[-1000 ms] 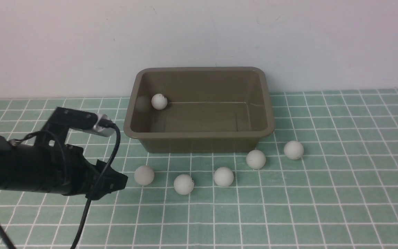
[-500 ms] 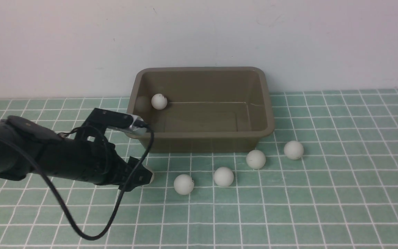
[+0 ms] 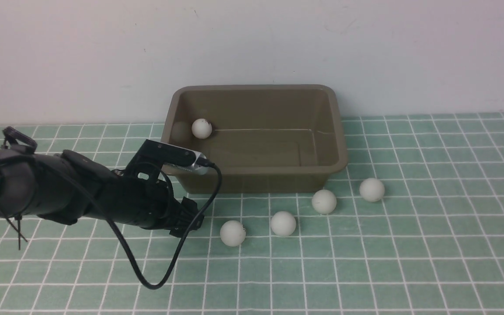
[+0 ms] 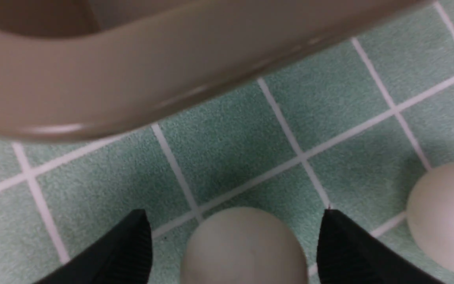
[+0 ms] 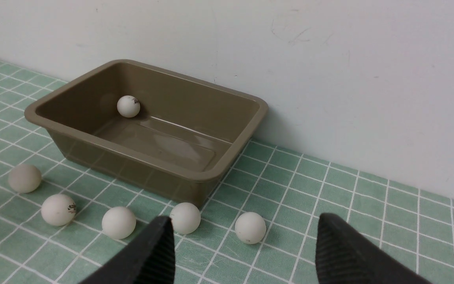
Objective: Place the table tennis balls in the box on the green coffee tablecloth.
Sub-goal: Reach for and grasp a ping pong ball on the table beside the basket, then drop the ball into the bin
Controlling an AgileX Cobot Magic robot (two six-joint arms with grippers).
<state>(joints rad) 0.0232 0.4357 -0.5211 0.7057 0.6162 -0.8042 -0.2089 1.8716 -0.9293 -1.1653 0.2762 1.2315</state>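
Observation:
The olive-brown box [image 3: 339, 144] stands on the green coffee tablecloth [image 3: 409, 262] against the wall, with one table tennis ball [image 3: 201, 128] inside at its far left corner. Several more balls lie in front of it, among them one [image 3: 232, 232] and another [image 3: 283, 223]. My left gripper [image 3: 189, 220] is low over the cloth at the box's front left corner. In its wrist view it [image 4: 235, 221] is open, a ball [image 4: 244, 244] sitting between the fingers with a gap on each side. My right gripper [image 5: 244, 219] is open and holds nothing, well back from the balls.
A plain white wall [image 3: 252, 43] runs close behind the box. The left arm's black cable [image 3: 147, 280] loops down onto the cloth in front of it. A neighbouring ball [image 4: 447, 221] lies just outside the left gripper's finger. The box rim [image 4: 132, 79] is close ahead of that gripper.
My left arm has swung right and forward to the leftmost ball, which it now hides in the front view. The other balls and the right arm have not moved.

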